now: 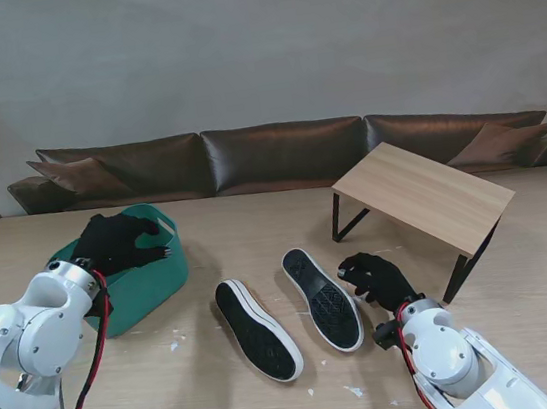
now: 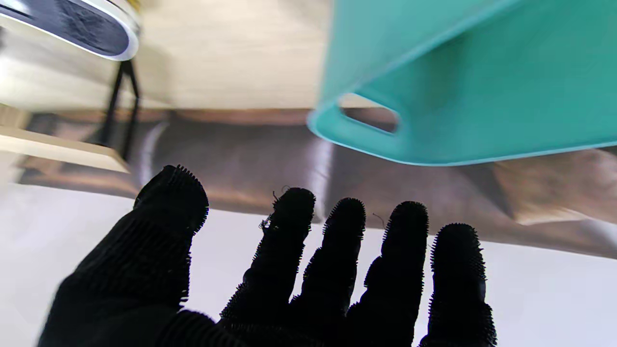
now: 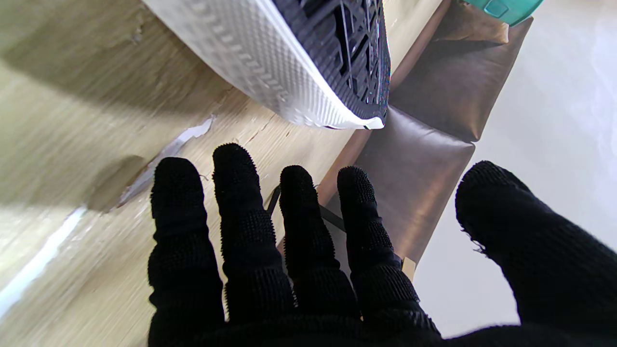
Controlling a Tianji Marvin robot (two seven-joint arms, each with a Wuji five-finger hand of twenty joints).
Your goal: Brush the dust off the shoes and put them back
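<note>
Two black shoes with white edges lie soles up in the middle of the table: one (image 1: 257, 329) nearer to me on the left, the other (image 1: 322, 298) to its right. My right hand (image 1: 376, 279), in a black bristly glove, hovers open just right of the right shoe; its sole (image 3: 332, 53) fills the right wrist view beyond the spread fingers (image 3: 250, 226). My left hand (image 1: 115, 240) is open over the teal basket (image 1: 154, 279). The left wrist view shows its fingers (image 2: 337, 250) apart, holding nothing, with the basket's rim (image 2: 385, 144) beyond them.
A small wooden side table (image 1: 424, 195) with black legs stands right of the shoes, close behind my right hand. A brown sofa (image 1: 277, 154) runs along the table's far edge. White scraps (image 1: 354, 391) litter the tabletop near me.
</note>
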